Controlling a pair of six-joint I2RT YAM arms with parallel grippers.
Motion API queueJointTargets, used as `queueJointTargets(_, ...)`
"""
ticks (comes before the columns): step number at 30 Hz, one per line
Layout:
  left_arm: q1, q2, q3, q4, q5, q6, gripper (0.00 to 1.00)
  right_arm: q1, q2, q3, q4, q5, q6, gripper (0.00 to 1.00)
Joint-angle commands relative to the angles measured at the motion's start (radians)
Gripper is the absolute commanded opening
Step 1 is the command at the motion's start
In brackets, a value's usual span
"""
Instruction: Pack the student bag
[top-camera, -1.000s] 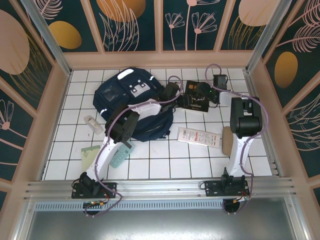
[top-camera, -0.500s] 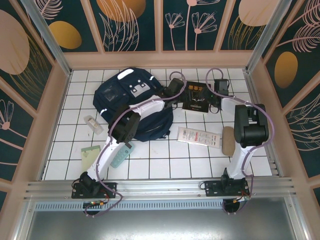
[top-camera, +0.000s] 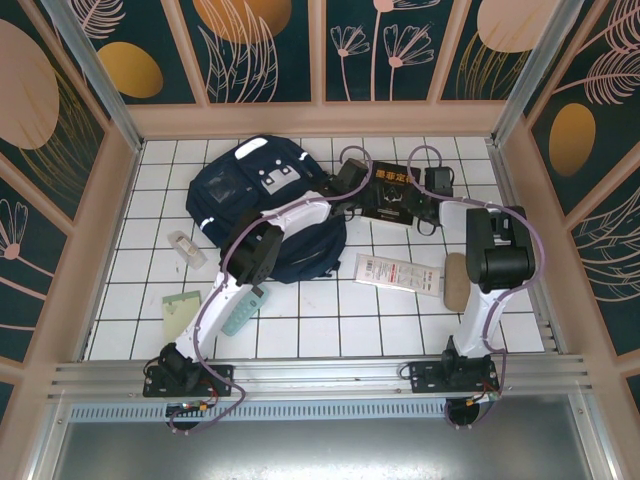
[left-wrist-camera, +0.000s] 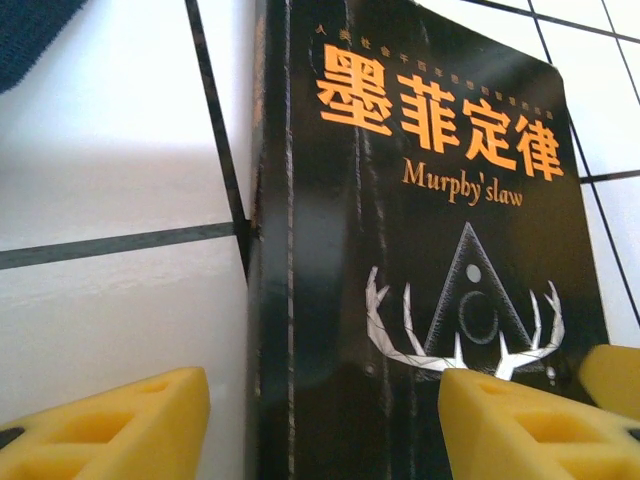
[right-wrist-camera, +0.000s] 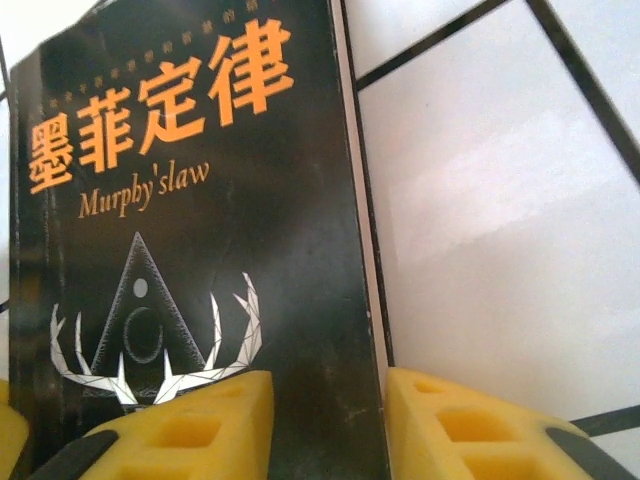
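The student bag lies on the white-tiled bench at about 11 o'clock from its middle. Its grey-white patches face up, and the left arm reaches across its near right part. Just beside the bag, at its 3 o'clock, lies a black book with an orange title and a white antlered triangle.

The left gripper sits at the book's 9 o'clock edge. Its jaws stand apart, one yellow finger out over bare tile with a gap to the spine and the other over the cover.

The right gripper sits at the book's 3 o'clock edge with its jaws narrow. One finger is over the cover and the other is right against the edge. I cannot tell whether they pinch it.

A flat white box lies at the book's 6 o'clock, apart from it.
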Motion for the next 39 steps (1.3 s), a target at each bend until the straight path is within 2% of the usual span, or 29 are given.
queueJointTargets(1,0.002,0.033,0.017,0.001,0.13,-0.049,0.62,0.023,0.026,0.025,0.017,-0.007,-0.01,0.34)
queueJointTargets(7,0.002,0.022,0.0,0.112,0.308,-0.097,0.61,0.024,0.03,0.025,0.021,-0.021,-0.006,0.33)
queueJointTargets(11,0.001,-0.015,-0.083,0.31,0.461,-0.172,0.6,0.025,0.029,0.023,0.024,-0.026,-0.004,0.33)
queueJointTargets(14,0.002,-0.039,-0.126,0.439,0.534,-0.225,0.6,0.024,0.031,0.022,0.027,-0.026,-0.001,0.33)
queueJointTargets(26,0.004,-0.021,-0.143,0.564,0.594,-0.28,0.57,0.018,0.016,0.012,0.034,-0.025,0.005,0.34)
queueJointTargets(32,0.006,-0.001,-0.118,0.534,0.58,-0.269,0.57,0.011,0.006,0.006,0.037,-0.029,0.01,0.34)
queueJointTargets(36,0.006,0.057,-0.017,0.384,0.559,-0.219,0.55,0.01,0.002,0.002,0.041,-0.032,0.014,0.34)
queueJointTargets(39,0.006,0.074,-0.03,0.432,0.598,-0.256,0.55,0.01,0.001,0.003,0.043,-0.034,0.015,0.34)
